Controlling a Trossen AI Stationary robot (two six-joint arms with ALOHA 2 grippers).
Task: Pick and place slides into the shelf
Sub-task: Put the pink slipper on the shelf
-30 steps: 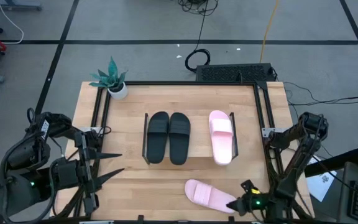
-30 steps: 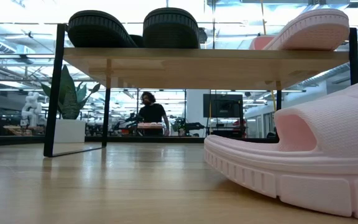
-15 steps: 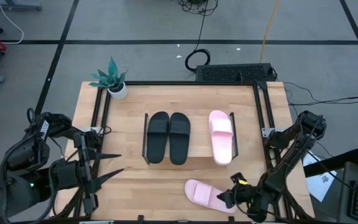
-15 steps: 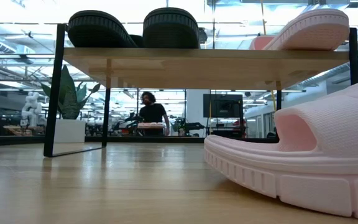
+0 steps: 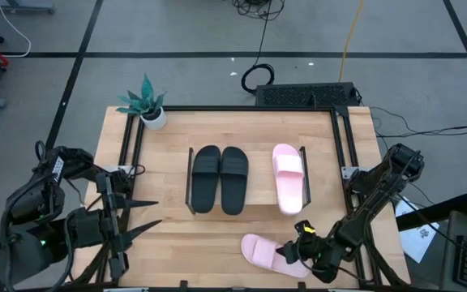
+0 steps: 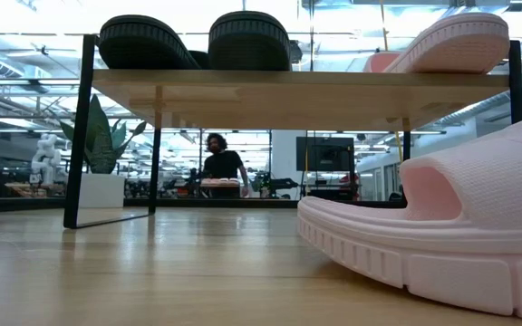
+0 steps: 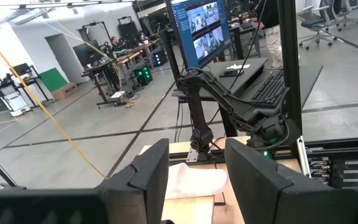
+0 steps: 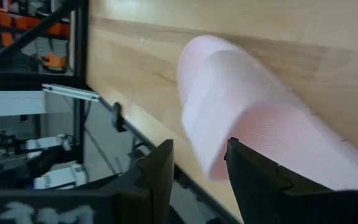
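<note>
Right pincer (image 5: 289, 253) open over pink slide (image 5: 264, 251), table-edge.

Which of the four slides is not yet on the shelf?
One pink slide lies on the table, by the right end effector; the other three sit on the shelf.

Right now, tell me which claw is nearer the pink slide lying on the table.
Right. The right claw is at the pink slide; the left claw waits across the table.
</note>
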